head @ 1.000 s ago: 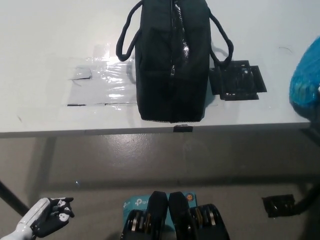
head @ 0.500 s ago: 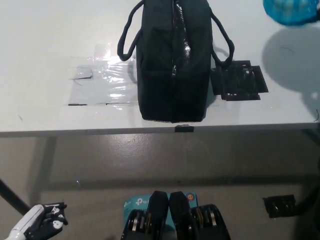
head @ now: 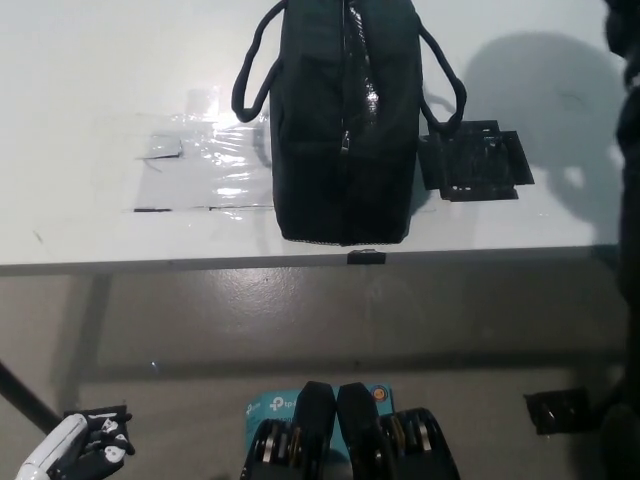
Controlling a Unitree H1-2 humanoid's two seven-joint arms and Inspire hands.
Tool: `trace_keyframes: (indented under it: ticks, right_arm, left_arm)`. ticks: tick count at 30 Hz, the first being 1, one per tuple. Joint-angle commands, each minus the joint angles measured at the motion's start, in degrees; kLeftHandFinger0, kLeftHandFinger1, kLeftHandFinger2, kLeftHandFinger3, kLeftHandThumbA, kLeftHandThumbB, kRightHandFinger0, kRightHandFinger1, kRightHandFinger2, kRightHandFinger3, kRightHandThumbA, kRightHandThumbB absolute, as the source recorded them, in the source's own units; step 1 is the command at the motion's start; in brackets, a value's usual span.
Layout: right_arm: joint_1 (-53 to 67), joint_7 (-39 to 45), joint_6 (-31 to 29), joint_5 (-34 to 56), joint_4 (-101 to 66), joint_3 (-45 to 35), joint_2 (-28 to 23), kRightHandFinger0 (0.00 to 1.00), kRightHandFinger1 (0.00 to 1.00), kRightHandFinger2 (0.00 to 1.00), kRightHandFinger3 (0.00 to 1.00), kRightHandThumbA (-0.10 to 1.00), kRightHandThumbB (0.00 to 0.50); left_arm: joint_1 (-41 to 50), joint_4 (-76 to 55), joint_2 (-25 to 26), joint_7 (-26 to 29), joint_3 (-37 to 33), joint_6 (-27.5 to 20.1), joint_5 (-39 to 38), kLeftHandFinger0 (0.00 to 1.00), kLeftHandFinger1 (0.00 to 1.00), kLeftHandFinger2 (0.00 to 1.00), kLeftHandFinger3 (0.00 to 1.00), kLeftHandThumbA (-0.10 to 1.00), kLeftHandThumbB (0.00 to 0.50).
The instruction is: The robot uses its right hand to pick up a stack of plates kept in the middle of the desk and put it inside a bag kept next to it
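White desk (head: 120,80) holds black bag (head: 345,120) above grey floor (head: 300,320).

A white desk (head: 120,80) fills the view from 9 to 3 o'clock; grey glossy floor (head: 300,320) lies below, toward 6 o'clock.

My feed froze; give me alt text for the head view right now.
A black bag stands on a white desk, between a clear taped patch and a black patch. The right arm rises along the right edge; the left hand rests bottom left.
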Motion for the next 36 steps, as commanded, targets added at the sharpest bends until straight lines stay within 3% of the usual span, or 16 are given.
trace_keyframes:
  ticks: [1, 4, 5, 7, 10, 13, 17, 20, 26, 30, 33, 36]
  right_arm:
    - [-3.1, -2.64, -0.74, 2.49, -1.01, 3.23, 0.98, 0.0, 0.0, 0.23, 0.26, -0.1, 0.192]
    - [-2.32, -4.62, -0.74, 2.72, -0.57, 5.34, 2.1, 0.0, 0.0, 0.21, 0.23, -0.1, 0.199]
    - [-2.41, -5.34, -0.74, 1.93, -0.09, 5.78, 2.87, 0.0, 0.0, 0.2, 0.2, -0.1, 0.234]
    - [-2.23, -6.0, -0.74, 2.13, 0.68, 6.73, 3.68, 0.0, 0.0, 0.17, 0.15, -0.1, 0.246]
    - [-2.35, -8.07, -0.74, 1.71, 2.23, 7.81, 5.07, 0.0, 0.0, 0.09, 0.09, -0.1, 0.185]
    - [-1.92, -9.55, -0.74, 1.68, 3.06, 8.4, 5.74, 0.0, 0.0, 0.0, 0.08, -0.1, 0.183]
    - [-1.39, -10.13, -0.74, 0.17, 4.37, 8.63, 6.52, 0.0, 0.0, 0.0, 0.04, -0.1, 0.207]
    - [-0.95, -11.01, -0.74, -0.71, 5.47, 8.4, 7.52, 0.0, 0.0, 0.0, 0.01, -0.1, 0.177]
    - [0.9, -12.28, -0.74, -0.6, 5.37, 7.55, 7.97, 0.0, 0.0, 0.0, 0.0, -0.1, 0.217]
    - [2.03, -13.26, -0.74, -0.89, 5.11, 7.93, 8.55, 0.0, 0.0, 0.0, 0.03, -0.1, 0.288]
    - [3.44, -13.69, -0.74, -3.71, 4.28, 9.21, 10.94, 0.0, 0.0, 0.0, 0.05, -0.1, 0.277]
    - [5.19, -10.02, -0.74, -8.65, 3.78, 12.66, 12.24, 0.0, 0.0, 0.0, 0.0, -0.1, 0.342]
  left_arm:
    - [0.04, -1.29, 1.23, -0.87, -0.03, -0.91, 0.12, 0.95, 0.87, 0.88, 0.86, -0.1, 0.146]
    - [0.32, -1.27, 1.15, -0.95, -0.2, -0.85, 0.16, 0.95, 0.88, 0.88, 0.86, -0.1, 0.142]
    - [0.3, -1.18, 1.1, -1.01, -0.12, -0.98, -0.04, 0.95, 0.87, 0.87, 0.86, -0.1, 0.142]
    - [0.38, -1.11, 0.98, -0.99, -0.26, -1.22, 0.01, 0.93, 0.85, 0.86, 0.85, -0.1, 0.151]
    - [0.69, -1.32, 0.83, -1.21, -0.25, -1.53, -0.41, 0.92, 0.83, 0.85, 0.86, -0.1, 0.147]
    - [0.71, -1.16, 0.87, -1.19, -0.3, -1.58, -0.35, 0.9, 0.82, 0.84, 0.84, -0.1, 0.148]
    - [0.45, -1.08, 0.96, -1.3, -0.71, -1.55, 0.04, 0.88, 0.8, 0.85, 0.84, -0.1, 0.144]
    - [0.67, -1.58, 0.91, -1.13, -0.59, -1.33, -0.04, 0.88, 0.8, 0.85, 0.84, -0.1, 0.146]
    - [0.96, -1.41, 0.47, -1.14, -0.74, -1.16, -0.16, 0.9, 0.8, 0.86, 0.83, -0.1, 0.138]
    - [0.97, -1.39, 0.3, -1.03, -0.64, -1.26, -0.39, 0.87, 0.79, 0.85, 0.81, -0.1, 0.152]
    - [0.74, -1.5, 0.6, -1.23, -0.77, -0.47, -0.18, 0.9, 0.82, 0.86, 0.84, -0.1, 0.144]
    - [0.69, -2.09, 0.89, -1.0, -0.97, 0.09, 0.53, 0.92, 0.84, 0.89, 0.86, -0.1, 0.133]
